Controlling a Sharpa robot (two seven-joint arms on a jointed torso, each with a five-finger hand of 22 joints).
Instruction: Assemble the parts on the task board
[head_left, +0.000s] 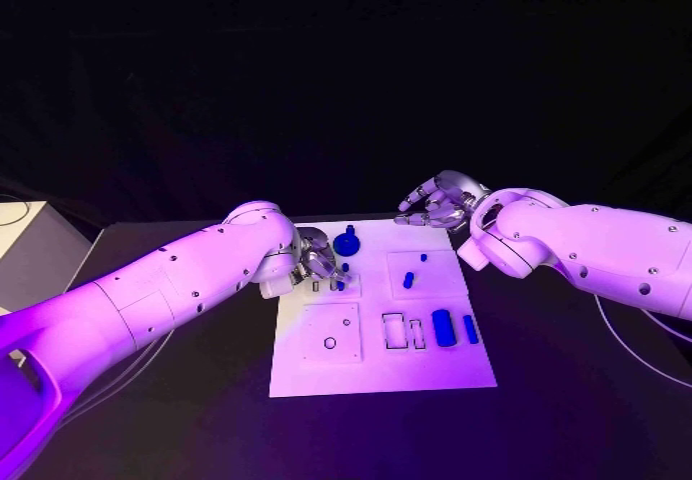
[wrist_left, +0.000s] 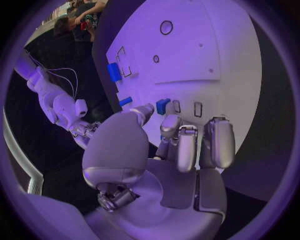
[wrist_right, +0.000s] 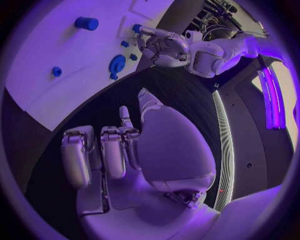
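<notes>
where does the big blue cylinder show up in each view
Head view: blue cylinder lies in the task board's near right part, by the rectangular slots.
Left wrist view: cylinder beside the slot outlines, beyond the left hand.
Right wrist view: cylinder out of view.
Shared landmark: the board itself.

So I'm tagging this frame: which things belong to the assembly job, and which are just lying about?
Job: board, blue knob, blue cylinder, small blue bar, left hand, right hand.
Lying about: cable on the table; pale box at the table's left.
</notes>
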